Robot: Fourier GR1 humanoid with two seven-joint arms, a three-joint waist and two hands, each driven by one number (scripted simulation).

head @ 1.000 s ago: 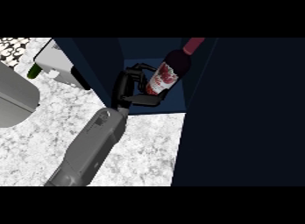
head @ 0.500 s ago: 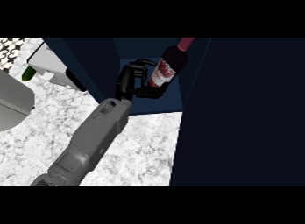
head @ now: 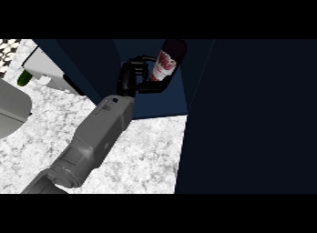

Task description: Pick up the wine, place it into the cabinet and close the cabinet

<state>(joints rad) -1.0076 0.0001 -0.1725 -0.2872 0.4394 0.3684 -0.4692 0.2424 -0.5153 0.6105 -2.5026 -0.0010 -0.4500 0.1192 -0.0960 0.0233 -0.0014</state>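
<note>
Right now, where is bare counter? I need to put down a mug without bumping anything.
Bare white speckled counter lies between the grey forearm and the dark blue cabinet, and again left of that forearm. Crowded: the cabinet's opening, where the black robot hand grips the dark wine bottle.

This is a kitchen: a white speckled stone counter (head: 141, 150) runs beside a dark blue cabinet (head: 154, 102), a red-labelled wine bottle (head: 166, 63) shows at the cabinet's open front, and a green cucumber (head: 24, 79) lies farther left.
</note>
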